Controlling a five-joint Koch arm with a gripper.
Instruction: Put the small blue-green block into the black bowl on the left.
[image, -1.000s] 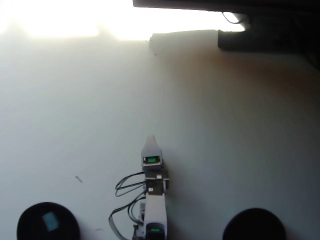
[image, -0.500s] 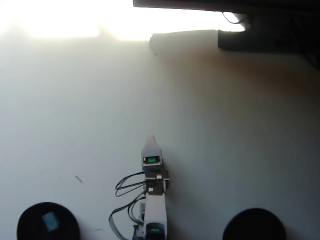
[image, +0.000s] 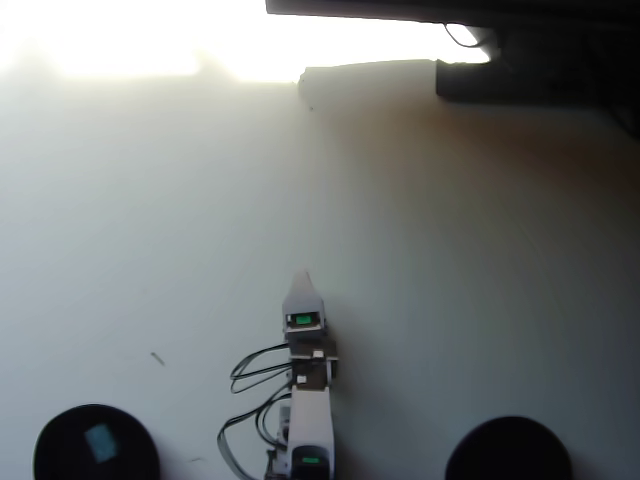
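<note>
Overhead view: the small blue-green block (image: 100, 441) lies inside the black bowl (image: 60, 430) at lower left, so the placement appears complete. The gripper (image: 303, 276) points up the white table (image: 150, 230), well apart from both bowls and carrying nothing; only one tapered tip shows, so whether its fingers are parted cannot be told. A second black bowl (image: 508, 450) sits at lower right.

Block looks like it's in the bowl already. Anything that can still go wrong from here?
1. The small blue-green block lies inside the black bowl, which the frame edge cuts off, so confirming placement is weaker.
2. Window glare washes out the table; detection may suffer.
3. The end effector shows one tip only, so its state is unreadable.
</note>
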